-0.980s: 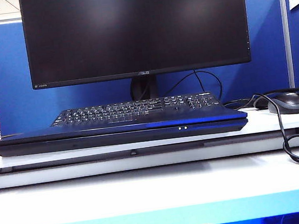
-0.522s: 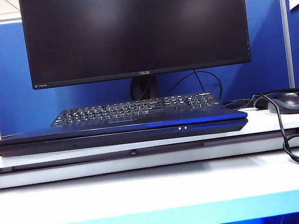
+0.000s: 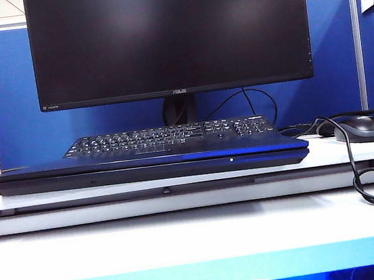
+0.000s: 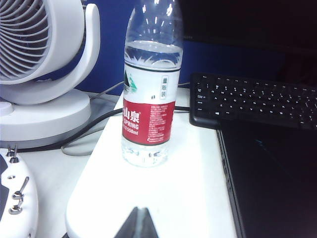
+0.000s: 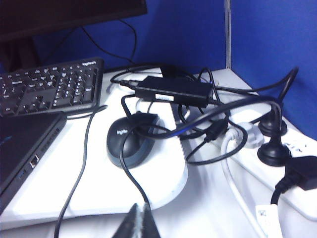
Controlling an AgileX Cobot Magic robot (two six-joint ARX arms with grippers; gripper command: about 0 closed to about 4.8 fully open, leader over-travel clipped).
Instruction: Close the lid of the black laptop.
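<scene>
step: we judge closing done, lid point(image 3: 141, 158) flat on black laptop point(image 3: 147, 172) | left pincer point(image 4: 140, 224), right pincer point(image 5: 138, 220) both pressed together, empty, retracted | next: nothing

The exterior cam sits low in front of the counter point(image 3: 186, 242), about level w/ the closed black laptop point(image 3: 147, 164), and faces straight to the monitor point(image 3: 169, 36) and blue partition behind. The left wrist cam looks forward and down over the left hand point(image 4: 140, 224), close to the water bottle point(image 4: 150, 84) and fan point(image 4: 42, 69); the right wrist cam looks the same way over the right hand point(image 5: 139, 223), close to the mouse point(image 5: 130, 140) and cables. All three views share the laptop and keyboard point(image 3: 169, 136); bottle is shared by exterior and left cam, mouse by exterior and right cam.
</scene>
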